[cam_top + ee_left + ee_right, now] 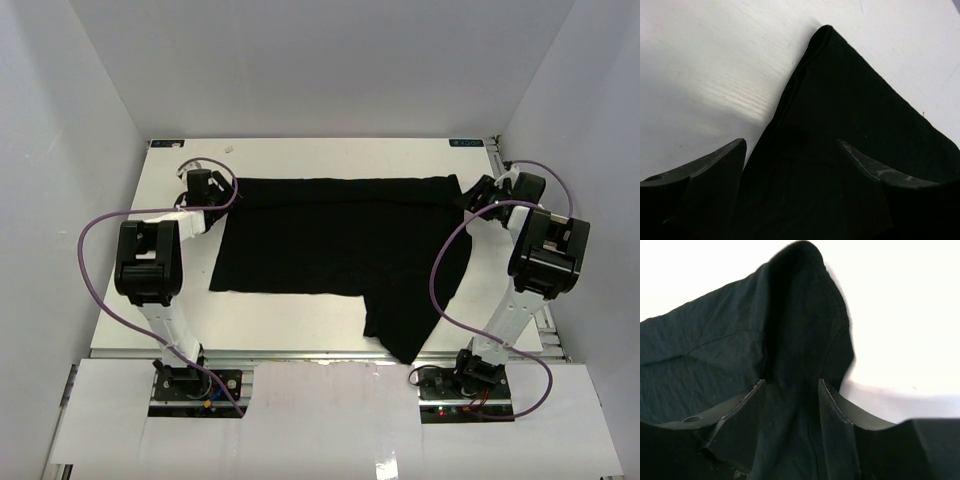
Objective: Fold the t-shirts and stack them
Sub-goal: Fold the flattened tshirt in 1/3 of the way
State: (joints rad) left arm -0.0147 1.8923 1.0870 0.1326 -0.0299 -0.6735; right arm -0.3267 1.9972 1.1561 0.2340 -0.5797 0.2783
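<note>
The only lettering is two small blue labels [465, 143] on the far edge of the white table [300, 160] — too small to read. The black t-shirt [340, 235] lies spread across the table's middle. Its straight far edge runs from the left gripper [207, 192] to the right gripper [482, 197], and one flap reaches the near edge on the right. The overhead view does not show how either pair of jaws stands. The left wrist view shows its fingers [715, 165] wide apart, released, over a flat shirt corner. The right wrist view shows jaws part-way apart astride a raised ridge of cloth — whether they pinch it I cannot tell.
</note>
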